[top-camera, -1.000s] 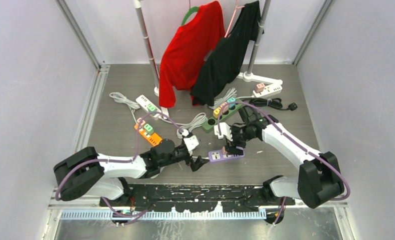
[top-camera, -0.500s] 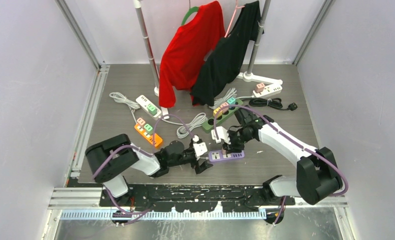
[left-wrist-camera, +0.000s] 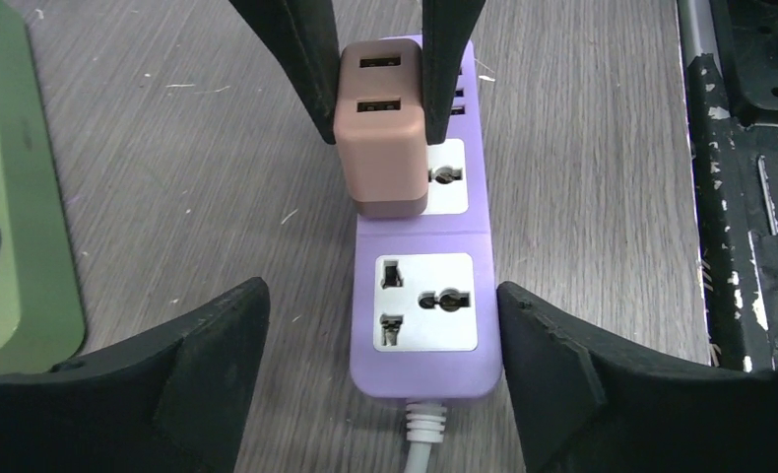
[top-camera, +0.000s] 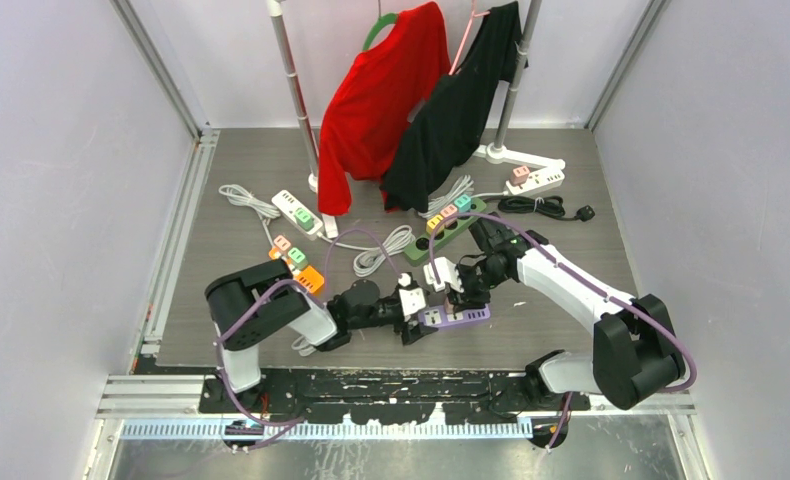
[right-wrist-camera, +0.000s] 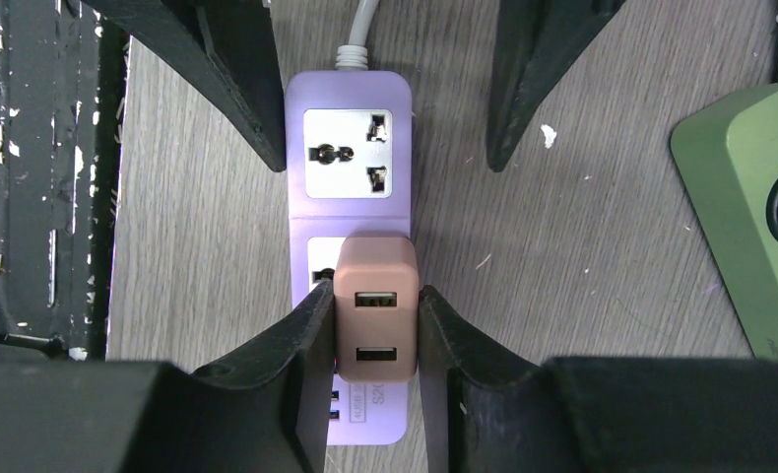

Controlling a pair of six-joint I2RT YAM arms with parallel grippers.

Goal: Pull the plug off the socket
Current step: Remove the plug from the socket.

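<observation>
A purple power strip, the socket [top-camera: 461, 317] [left-wrist-camera: 424, 370] [right-wrist-camera: 348, 103], lies flat on the grey table near the front. A brown two-port USB plug [left-wrist-camera: 379, 158] [right-wrist-camera: 375, 305] stands seated in its middle outlet. My right gripper [right-wrist-camera: 375, 296] [top-camera: 460, 291] is shut on the plug, with one finger pressed on each side. My left gripper [left-wrist-camera: 382, 305] [top-camera: 418, 322] is open and straddles the strip's cable end. Its right finger is at the strip's edge and its left finger [left-wrist-camera: 218, 345] stands well clear.
A green power strip [top-camera: 446, 228] [left-wrist-camera: 16, 197] [right-wrist-camera: 749, 197] lies just behind. Orange [top-camera: 296, 265] and white strips [top-camera: 296, 210] with loose cables lie to the left, another white one [top-camera: 536, 180] at the back right. Red [top-camera: 381, 90] and black shirts [top-camera: 451, 110] hang behind. The black base rail [left-wrist-camera: 749, 148] borders the near edge.
My right gripper has closed on the plug. My left arm has swung right to the strip's cable end, its jaws narrowing around it.
</observation>
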